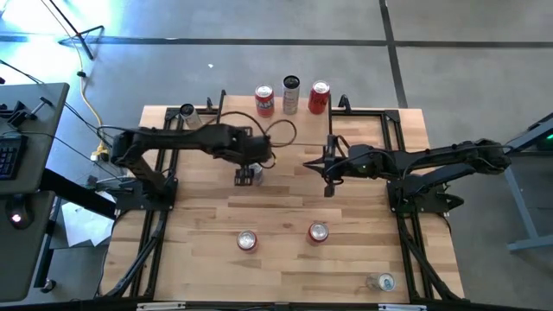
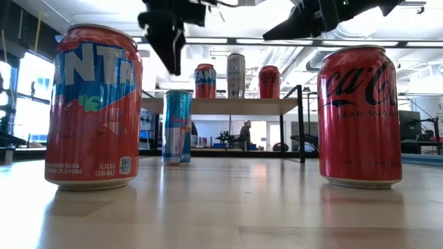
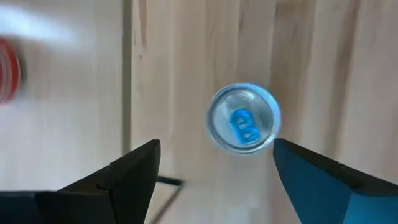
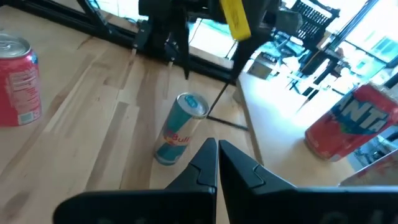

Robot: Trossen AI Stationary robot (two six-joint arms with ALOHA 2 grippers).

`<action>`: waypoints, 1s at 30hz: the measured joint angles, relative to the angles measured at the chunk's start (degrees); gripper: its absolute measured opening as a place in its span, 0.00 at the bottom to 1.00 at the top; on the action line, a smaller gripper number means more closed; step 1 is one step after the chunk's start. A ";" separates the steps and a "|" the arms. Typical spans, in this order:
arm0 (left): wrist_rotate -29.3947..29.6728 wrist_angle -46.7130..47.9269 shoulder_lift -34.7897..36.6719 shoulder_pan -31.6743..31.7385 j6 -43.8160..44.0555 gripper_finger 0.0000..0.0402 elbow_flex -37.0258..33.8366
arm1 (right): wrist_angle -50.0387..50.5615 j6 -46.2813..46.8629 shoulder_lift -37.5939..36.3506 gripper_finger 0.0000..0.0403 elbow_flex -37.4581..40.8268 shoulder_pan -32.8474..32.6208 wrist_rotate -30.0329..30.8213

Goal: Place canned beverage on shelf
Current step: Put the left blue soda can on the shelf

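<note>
Left gripper (image 1: 247, 175): above the slim blue can (image 2: 177, 126), fingers (image 3: 127, 171) spread wide to either side of its top, gripping nothing.
Slim blue can: upright on the table (image 1: 285, 250), in front of the shelf (image 2: 218, 105), beside its left end.
Right gripper (image 4: 216, 149): raised over mid-table, fingers pressed together, empty.
Shelf: at the table's far edge, carrying three cans, a Fanta can (image 2: 205, 81), a silver can (image 2: 236, 75) and a red can (image 2: 269, 81).
Near edge: another Fanta can (image 2: 94, 107) and a Coca-Cola Zero can (image 2: 359, 115), both upright, well apart.
</note>
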State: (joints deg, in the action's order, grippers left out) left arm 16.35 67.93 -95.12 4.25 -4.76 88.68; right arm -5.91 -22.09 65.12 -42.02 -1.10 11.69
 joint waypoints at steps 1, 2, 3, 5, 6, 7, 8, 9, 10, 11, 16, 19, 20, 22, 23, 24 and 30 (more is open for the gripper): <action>-0.64 -0.92 1.31 -0.17 2.94 0.75 -0.92 | -0.39 -0.32 0.00 0.00 0.00 0.00 0.26; -0.90 -2.47 2.78 -0.66 6.40 0.75 -2.24 | -0.33 -0.39 0.00 0.00 -0.02 0.00 0.32; -0.95 -4.58 4.49 -1.21 9.88 0.75 -4.04 | 0.08 -0.39 0.00 0.00 -0.02 0.00 0.32; 0.30 -9.52 8.17 -2.94 17.13 0.75 -9.04 | 1.10 -0.27 0.00 0.00 -0.02 0.00 0.32; 1.91 -12.67 10.13 -4.09 20.70 0.75 -12.14 | 1.37 -0.51 0.00 0.00 -0.02 0.00 0.32; 4.03 -16.07 12.17 -5.30 24.07 0.75 -15.50 | 1.38 -1.12 0.00 0.00 -0.02 0.00 0.34; 6.43 -19.41 14.19 -6.63 27.29 0.75 -18.94 | 0.99 -2.19 0.00 0.00 -0.02 0.00 0.34; 8.71 -22.79 16.03 -8.06 30.20 0.75 -22.22 | 0.35 -3.07 0.00 0.00 -0.02 0.00 0.35; 10.89 -26.52 17.99 -9.55 32.86 0.75 -25.66 | -0.64 -3.66 0.00 0.00 -0.02 0.00 0.36; 13.13 -30.16 19.59 -10.97 34.81 0.75 -28.74 | -1.72 -4.38 0.00 0.00 -0.02 0.11 0.36; 23.59 -43.53 23.63 -15.58 36.71 0.75 -40.03 | -4.29 -7.02 0.00 0.00 -0.02 0.36 0.36; 25.94 -51.03 23.46 -16.02 33.97 0.75 -43.66 | -4.88 -8.72 0.00 0.00 -0.02 0.35 0.36; 25.77 -54.03 23.01 -16.00 33.01 0.75 -44.51 | -5.09 -8.99 0.00 0.00 -0.02 0.37 0.36; 24.26 -57.08 22.36 -15.44 31.79 0.75 -45.62 | -5.38 -9.60 0.00 0.00 -0.02 0.37 0.36; 23.49 -57.61 21.96 -14.95 31.39 0.75 -45.80 | -5.53 -9.81 0.00 0.00 -0.02 0.35 0.34; 22.95 -58.33 21.35 -14.41 31.16 0.75 -45.77 | -5.58 -9.87 0.00 0.00 -0.02 0.37 0.36; 22.99 -57.64 18.92 -12.01 30.49 0.75 -45.82 | -5.45 -9.88 0.00 0.00 -0.02 0.36 0.36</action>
State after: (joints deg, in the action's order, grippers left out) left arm 39.33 10.29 -76.20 -7.76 25.73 42.86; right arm -11.36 -31.97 65.12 -42.04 -0.75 12.05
